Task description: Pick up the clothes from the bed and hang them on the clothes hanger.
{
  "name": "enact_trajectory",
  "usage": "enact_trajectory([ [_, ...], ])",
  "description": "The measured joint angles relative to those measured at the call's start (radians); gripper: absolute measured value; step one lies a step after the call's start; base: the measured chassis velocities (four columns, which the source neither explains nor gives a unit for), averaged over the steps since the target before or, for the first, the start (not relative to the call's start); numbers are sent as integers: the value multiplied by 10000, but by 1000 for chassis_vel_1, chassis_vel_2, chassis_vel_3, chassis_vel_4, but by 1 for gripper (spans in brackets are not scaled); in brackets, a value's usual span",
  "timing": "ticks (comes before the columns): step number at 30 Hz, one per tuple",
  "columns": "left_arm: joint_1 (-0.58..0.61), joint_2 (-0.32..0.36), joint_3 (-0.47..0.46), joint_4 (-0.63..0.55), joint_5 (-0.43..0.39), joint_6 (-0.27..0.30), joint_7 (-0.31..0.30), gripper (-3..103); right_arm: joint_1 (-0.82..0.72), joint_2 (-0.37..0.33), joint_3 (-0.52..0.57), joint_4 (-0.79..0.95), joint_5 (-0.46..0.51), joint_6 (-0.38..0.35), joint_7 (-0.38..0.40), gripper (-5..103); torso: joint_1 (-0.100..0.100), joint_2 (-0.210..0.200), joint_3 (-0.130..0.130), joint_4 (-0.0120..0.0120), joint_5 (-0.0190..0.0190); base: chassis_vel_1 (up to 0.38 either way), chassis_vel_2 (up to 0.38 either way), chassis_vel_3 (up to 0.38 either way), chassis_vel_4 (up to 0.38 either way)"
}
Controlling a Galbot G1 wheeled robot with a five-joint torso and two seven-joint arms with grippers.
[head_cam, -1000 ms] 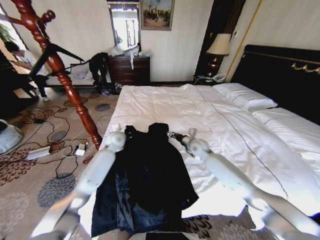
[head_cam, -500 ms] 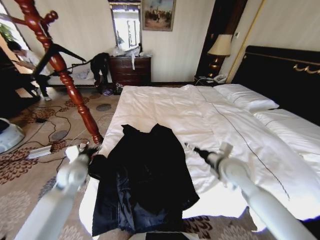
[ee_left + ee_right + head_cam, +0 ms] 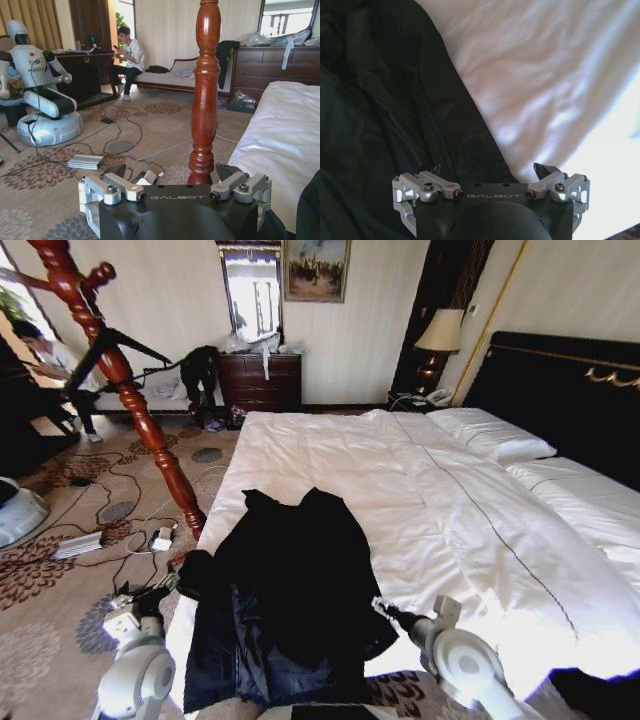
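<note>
The clothes (image 3: 290,590), a black coat with a navy lining, lie spread flat on the near corner of the bed (image 3: 440,490), over its white duvet. My left gripper (image 3: 152,592) hangs open over the carpet just left of the coat's sleeve. In the left wrist view the open left gripper (image 3: 169,172) faces the clothes hanger (image 3: 207,95), whose red-brown post rises close ahead. The clothes hanger (image 3: 120,380) stands on the floor at the bed's left. My right gripper (image 3: 387,612) is open at the coat's right hem; the right wrist view shows it (image 3: 486,170) above the clothes (image 3: 380,100).
Cables and a power strip (image 3: 75,545) lie on the carpet left of the bed. A white robot (image 3: 45,105) is parked beyond them. A black coat hanger hangs on the stand. A dresser (image 3: 260,380) and lamp (image 3: 437,330) line the far wall.
Both arms have drawn back from over the coat's collar. The left gripper went left off the bed edge; the right retreated to the coat's right hem. The coat stays on the bed.
</note>
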Motion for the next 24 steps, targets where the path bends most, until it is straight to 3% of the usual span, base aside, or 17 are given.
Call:
enact_trajectory([
  [10, 165, -406, -69, -369, -140, 77, -392, 100, 108, 698, -563, -532, -441, -110, -136, 99, 1, -1, 0, 1, 0, 0, 0, 0, 0],
  [13, 60, -545, -208, -407, -510, 36, -420, 100, 162, 771, -658, -597, -597, 18, -174, 85, 0, -1, 0, 1, 0, 0, 0, 0, 0],
  [15, 29, -561, -224, -407, -608, 29, -442, 100, 160, 765, -678, -597, -631, 34, -178, 85, 0, -2, 0, 1, 0, 0, 0, 0, 0],
  [16, -24, -588, -238, -400, -800, 27, -502, 100, 139, 742, -723, -576, -706, 61, -187, 80, 1, -2, 1, 1, -1, 0, 0, 0, 0],
  [18, -42, -598, -238, -381, -851, 26, -530, 100, 114, 726, -755, -557, -794, 83, -196, 75, 0, -2, 1, 1, -1, 0, 0, 0, 0],
  [21, -86, -599, -206, -372, -869, 20, -561, 100, -25, 570, -820, -460, -1313, 141, -218, 58, 0, -2, 0, 2, 0, 0, 0, 0, 0],
  [23, -100, -595, -204, -373, -873, 20, -564, 100, -58, 530, -820, -433, -1361, 155, -218, 58, 0, -3, 1, 1, 0, 0, 0, 0, 0],
  [24, -130, -588, -202, -372, -873, 20, -572, 100, -127, 442, -819, -372, -1422, 181, -218, 53, 0, -2, 1, 2, 0, 0, 0, 0, 0],
])
